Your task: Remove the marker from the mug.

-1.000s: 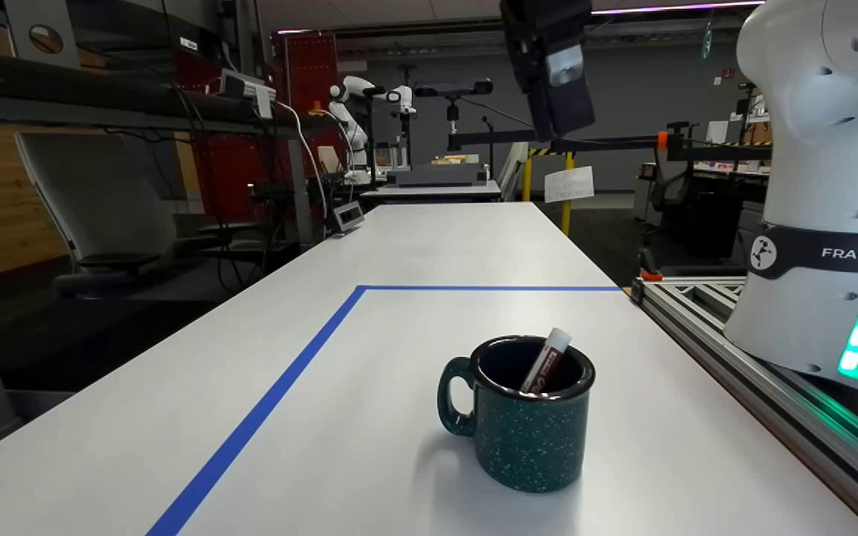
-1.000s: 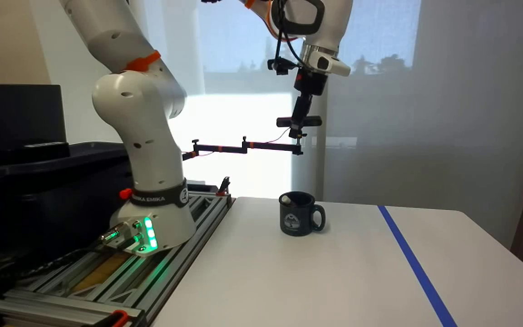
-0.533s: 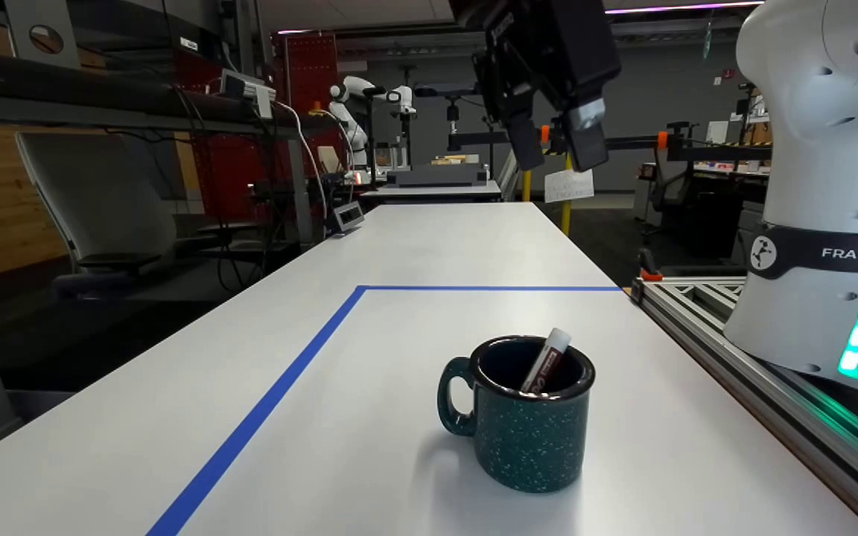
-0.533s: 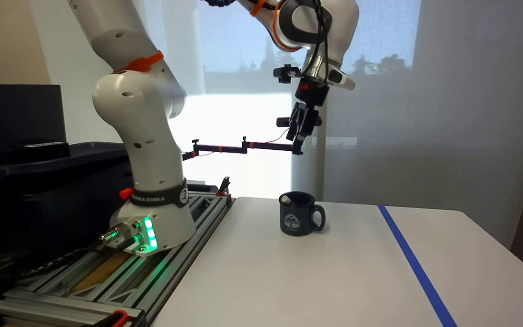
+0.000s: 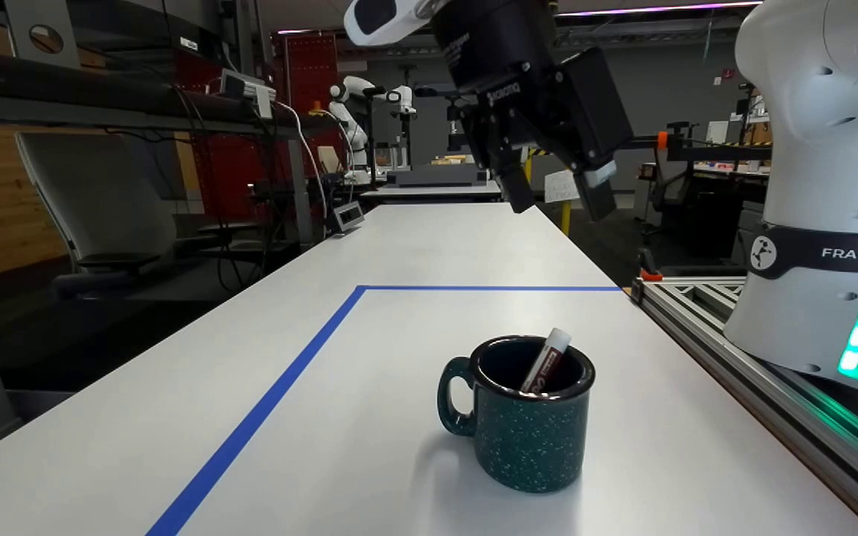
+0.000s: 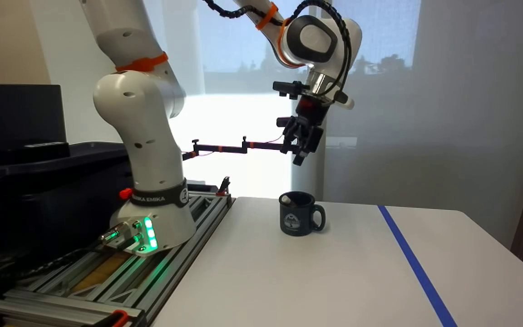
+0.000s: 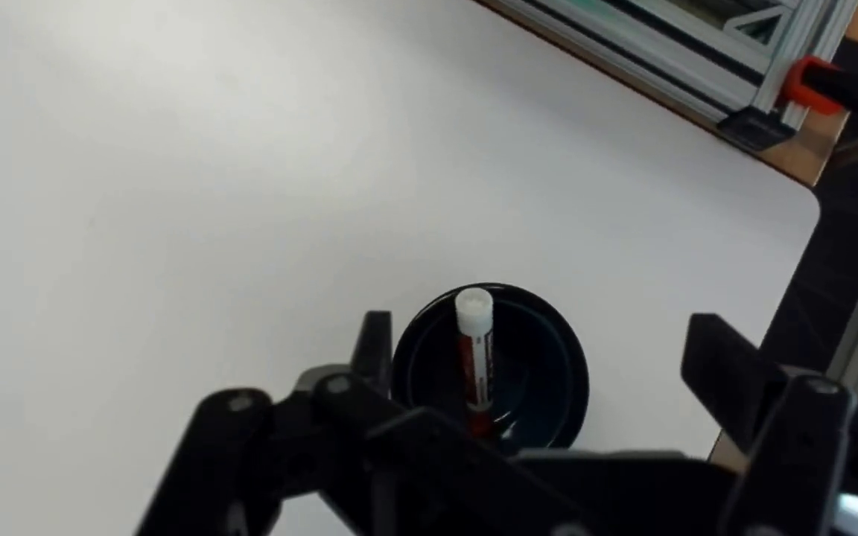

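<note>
The dark teal speckled mug stands upright on the white table; it also shows in an exterior view and in the wrist view. The reddish-brown marker leans inside it, white end up above the rim; the white end also shows in an exterior view. In the wrist view the marker lies between the spread fingers, nearer the left one; its lower end is hidden. My gripper is open and empty, high above the mug in both exterior views, and apart from it.
Blue tape marks lines on the white table. The metal rail frame with the robot base runs along one table edge. A thin black jointed bar stands behind the gripper. A table corner shows in the wrist view.
My gripper has come down and turned about its wrist, so both fingers now show apart. The mug and the marker have not moved.
</note>
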Tool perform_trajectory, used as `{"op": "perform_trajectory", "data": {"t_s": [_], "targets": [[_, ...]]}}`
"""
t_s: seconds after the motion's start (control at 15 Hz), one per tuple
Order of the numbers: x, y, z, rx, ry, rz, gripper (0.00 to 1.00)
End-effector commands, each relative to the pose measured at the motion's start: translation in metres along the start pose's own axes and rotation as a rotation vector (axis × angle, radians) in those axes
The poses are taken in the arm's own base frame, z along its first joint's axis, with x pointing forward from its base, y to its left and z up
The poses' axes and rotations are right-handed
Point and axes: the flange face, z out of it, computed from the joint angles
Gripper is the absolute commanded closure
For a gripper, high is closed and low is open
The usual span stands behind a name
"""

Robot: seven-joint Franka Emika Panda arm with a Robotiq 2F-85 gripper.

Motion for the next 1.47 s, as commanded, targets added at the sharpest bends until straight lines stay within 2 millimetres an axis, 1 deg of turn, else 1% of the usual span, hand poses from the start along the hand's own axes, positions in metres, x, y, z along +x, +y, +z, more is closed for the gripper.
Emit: {"op": "perform_trajectory", "data": {"t_s": [0.0, 0.13, 0.27, 0.53, 0.87, 0.93, 1.0, 1.27, 1.4], "targets": [[0.008, -0.003, 0.006, -0.005, 0.07, -0.045, 0.0], [0.015, 0.0, 0.01, -0.014, 0.171, -0.041, 0.0], [0.02, 0.003, 0.017, -0.021, 0.214, -0.043, 0.0], [0.018, 0.004, 0.035, -0.031, 0.178, -0.046, 0.0], [0.017, -0.002, 0.047, -0.036, 0.151, -0.073, 0.0], [0.017, -0.003, 0.047, -0.041, 0.139, -0.067, 0.0], [0.019, 0.001, 0.044, -0.022, 0.143, -0.051, 0.0], [0.02, 0.002, 0.046, -0.02, 0.14, -0.049, 0.0], [0.021, 0.002, 0.05, -0.031, 0.14, -0.057, 0.0]]}}
